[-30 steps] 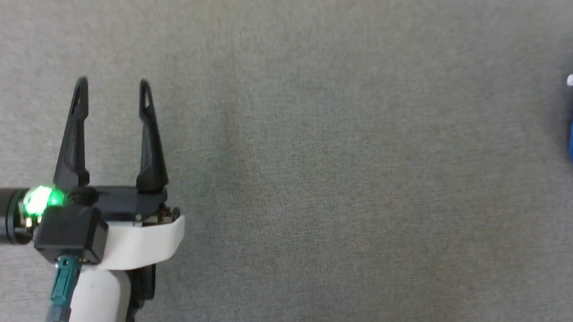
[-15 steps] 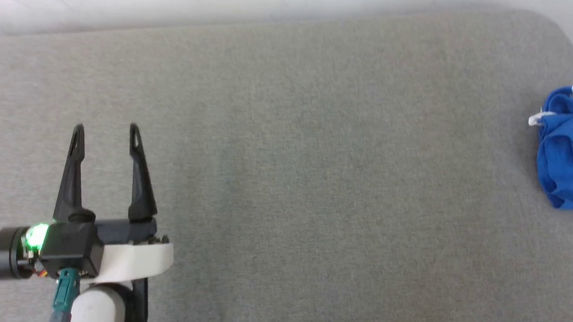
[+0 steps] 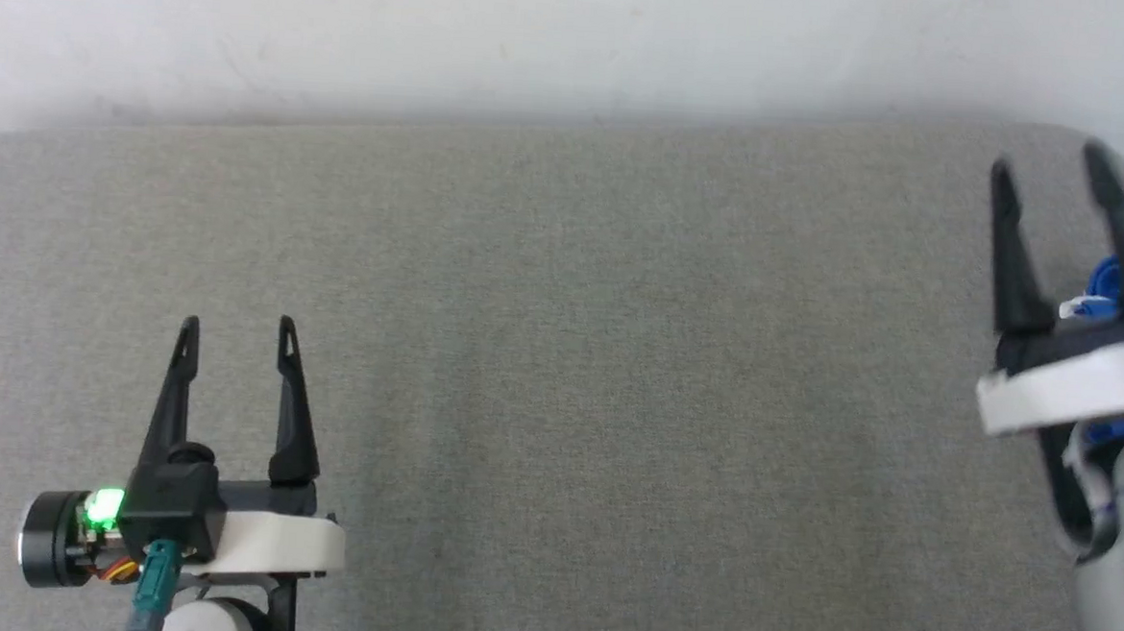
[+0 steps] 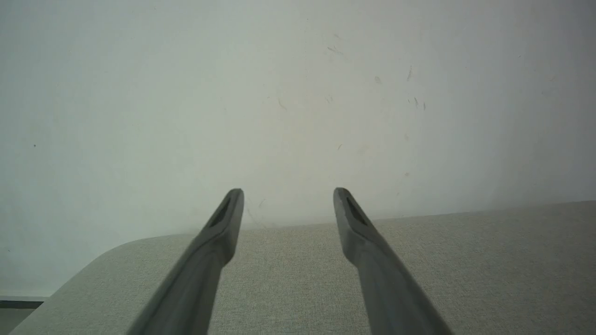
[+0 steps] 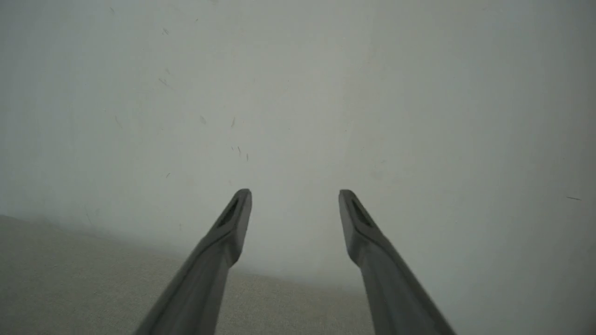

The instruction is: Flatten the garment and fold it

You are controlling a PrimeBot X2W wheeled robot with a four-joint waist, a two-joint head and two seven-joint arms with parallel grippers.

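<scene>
Only glimpsing the garment [image 3: 1105, 279], far right on the grey surface [image 3: 560, 354], mostly hidden by the right gripper [image 3: 1048, 156]; can't tell long axis or heading. Fingers spread, empty. Same for the left gripper [image 3: 237, 321], lower left.

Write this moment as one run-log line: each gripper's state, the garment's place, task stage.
left gripper: open, empty | right gripper: open, empty | garment: far right of grey surface, mostly hidden behind right gripper | stage: not yet grasped
</scene>
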